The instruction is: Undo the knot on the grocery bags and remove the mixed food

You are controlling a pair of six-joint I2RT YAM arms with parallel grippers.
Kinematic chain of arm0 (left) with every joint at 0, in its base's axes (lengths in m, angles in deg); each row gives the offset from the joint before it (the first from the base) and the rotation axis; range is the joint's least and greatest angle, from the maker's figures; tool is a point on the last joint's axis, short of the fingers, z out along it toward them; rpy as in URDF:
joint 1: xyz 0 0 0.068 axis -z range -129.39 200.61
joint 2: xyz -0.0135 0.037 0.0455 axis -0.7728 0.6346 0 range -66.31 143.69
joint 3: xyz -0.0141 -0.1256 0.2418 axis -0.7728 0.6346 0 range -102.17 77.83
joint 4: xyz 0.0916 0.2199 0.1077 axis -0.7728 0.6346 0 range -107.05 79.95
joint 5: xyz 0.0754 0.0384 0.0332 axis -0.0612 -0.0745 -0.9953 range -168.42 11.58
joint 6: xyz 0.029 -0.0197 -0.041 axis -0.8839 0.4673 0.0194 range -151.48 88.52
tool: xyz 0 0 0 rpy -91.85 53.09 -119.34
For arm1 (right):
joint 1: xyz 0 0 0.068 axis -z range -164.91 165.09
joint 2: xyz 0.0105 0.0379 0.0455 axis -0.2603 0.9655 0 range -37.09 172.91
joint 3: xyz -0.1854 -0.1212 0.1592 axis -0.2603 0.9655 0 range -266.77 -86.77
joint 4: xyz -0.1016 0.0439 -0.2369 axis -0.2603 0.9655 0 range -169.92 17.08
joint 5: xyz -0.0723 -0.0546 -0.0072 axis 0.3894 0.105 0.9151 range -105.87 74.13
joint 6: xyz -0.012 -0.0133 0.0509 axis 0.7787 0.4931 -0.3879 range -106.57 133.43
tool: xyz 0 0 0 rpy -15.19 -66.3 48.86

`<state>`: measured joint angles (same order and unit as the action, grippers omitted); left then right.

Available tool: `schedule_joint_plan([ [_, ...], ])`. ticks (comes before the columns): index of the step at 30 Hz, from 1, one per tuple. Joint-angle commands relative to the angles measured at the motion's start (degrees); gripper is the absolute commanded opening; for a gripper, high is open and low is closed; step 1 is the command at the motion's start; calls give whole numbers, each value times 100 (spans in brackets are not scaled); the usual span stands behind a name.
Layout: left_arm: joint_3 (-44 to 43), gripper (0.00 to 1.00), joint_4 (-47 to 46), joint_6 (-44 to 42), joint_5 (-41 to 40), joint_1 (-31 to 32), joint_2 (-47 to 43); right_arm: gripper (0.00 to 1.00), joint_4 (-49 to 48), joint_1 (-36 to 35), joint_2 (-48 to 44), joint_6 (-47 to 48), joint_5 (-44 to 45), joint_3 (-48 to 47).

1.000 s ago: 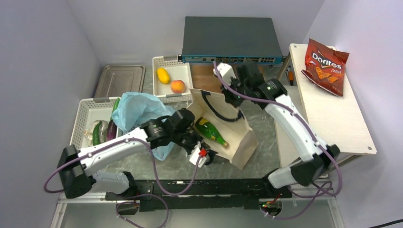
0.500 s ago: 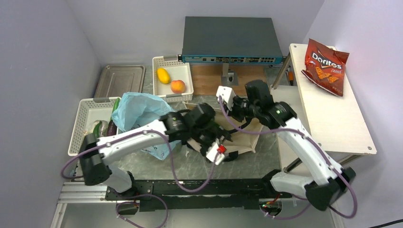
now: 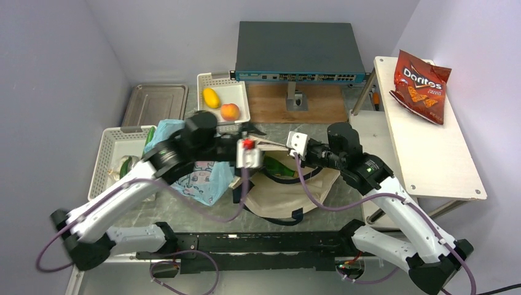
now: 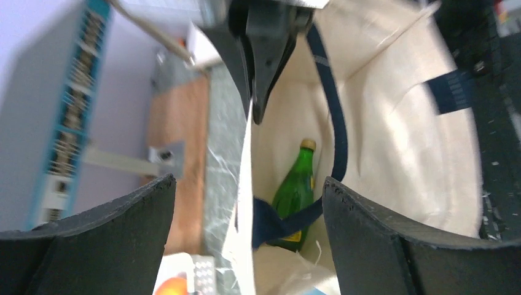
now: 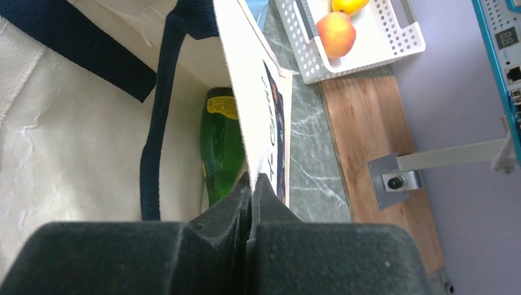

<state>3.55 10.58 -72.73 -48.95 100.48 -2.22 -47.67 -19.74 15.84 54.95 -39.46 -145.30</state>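
Nearest me on the bench (image 3: 203,216), the tote (image 3: 289,187) lies slumped at centre, and both grippers are working at its mouth. The right gripper (image 5: 252,182) has its jaws pinched tight on the tote's printed rim, holding that edge raised. The left gripper (image 4: 246,184) faces the opening from 9 o'clock with its jaws spread wide, gripping nothing, the rim running between them. Inside I see a green bottle (image 4: 295,195) lying on the pale lining, with a dark strap (image 5: 156,132) looping across it. Just beside the tote at 9 o'clock sits the bag (image 3: 198,177), crumpled; I cannot make out the knot in any view. Further out at 9, a crate (image 3: 113,146) holds a cucumber (image 3: 126,167). At 11 a white basket (image 3: 238,92) carries a yellow fruit (image 3: 211,97) and an orange fruit (image 3: 230,111), with a tray (image 3: 155,104) at its 9. At 12 stands the switch (image 3: 299,52), and at 2 the Doritos (image 3: 421,77) lies on a side shelf (image 3: 430,147).
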Motion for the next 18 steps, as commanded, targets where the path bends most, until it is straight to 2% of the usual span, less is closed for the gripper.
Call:
schedule_joint_plan([
  [1,68,88,-427,279,-965,-48,1088,0,-893,-77,121,279,-339,-184],
  [3,-138,81,-349,247,-1176,-92,1499,0,-1010,-77,148,313,-230,-223],
  [4,-282,75,-238,307,-1280,-143,1716,0,-1019,-81,140,325,-166,-248],
  [5,-414,67,-109,450,-1289,-229,1890,0,-1012,-82,120,312,-101,-276],
  [6,-534,57,-28,660,-1172,-369,2030,6,-982,-83,87,264,-3,-300],
  [7,-641,42,42,889,-972,-519,2146,13,-906,-77,47,163,110,-367],
  [8,-729,28,92,1095,-815,-638,2231,26,-776,-81,2,37,223,-433],
  [10,-906,7,223,1348,-617,-761,2345,61,-465,-77,-99,-287,441,-628],
  [11,-960,2,240,1479,-553,-775,2360,74,-302,-74,-142,-454,528,-737],
  [12,-1005,0,238,1615,-465,-779,2369,81,-155,-76,-175,-686,597,-875],
  [15,-1329,0,364,2252,-219,-774,2494,82,149,-79,-199,-1321,563,-1284],
  [16,-1440,0,455,2504,-114,-777,2561,79,255,-81,-157,-1471,476,-1416],
  [18,-1552,0,556,2959,171,-801,2661,68,652,-79,20,-1518,-34,-1708],
])
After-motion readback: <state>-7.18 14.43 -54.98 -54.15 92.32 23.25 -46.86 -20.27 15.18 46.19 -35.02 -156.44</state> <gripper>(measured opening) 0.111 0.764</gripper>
